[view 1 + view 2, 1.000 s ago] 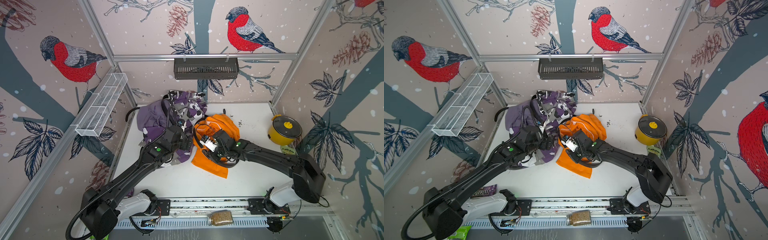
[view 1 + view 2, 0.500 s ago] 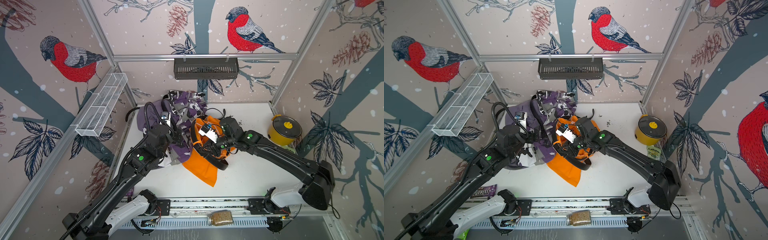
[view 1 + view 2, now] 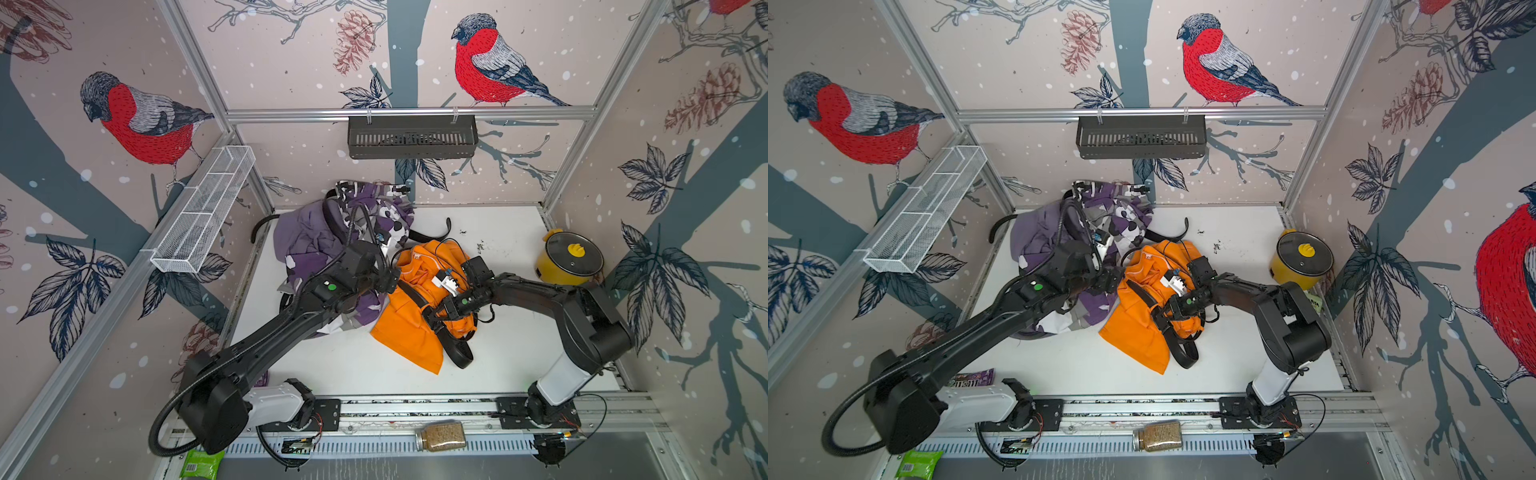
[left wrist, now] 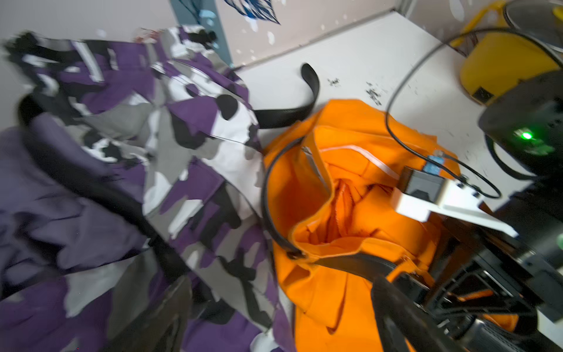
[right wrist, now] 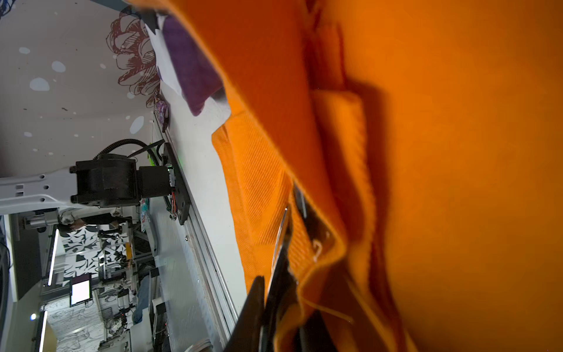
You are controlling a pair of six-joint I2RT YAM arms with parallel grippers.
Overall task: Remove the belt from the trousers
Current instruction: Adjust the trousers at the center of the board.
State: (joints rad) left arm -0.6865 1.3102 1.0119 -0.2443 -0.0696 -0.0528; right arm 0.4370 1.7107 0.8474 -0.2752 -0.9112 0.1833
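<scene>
Both arms rise from black plates, trailed by thin red wires, bolted to the aluminium rail [image 3: 415, 405]. The left arm [image 3: 266, 345] is black beyond a white link nearest the rail, with a ribbed black hose and one green light. The right arm [image 3: 540, 291] matches it, and by its black right gripper [image 3: 432, 321] there is a white camera bracket fed by a thin black cable.

Left arm [image 3: 282, 328] reaches from lower left to centre, left tool [image 3: 392, 278] jaws wide apart. Right arm [image 3: 540, 291] bent in from lower right, right tool [image 3: 432, 321] pinched closed.
</scene>
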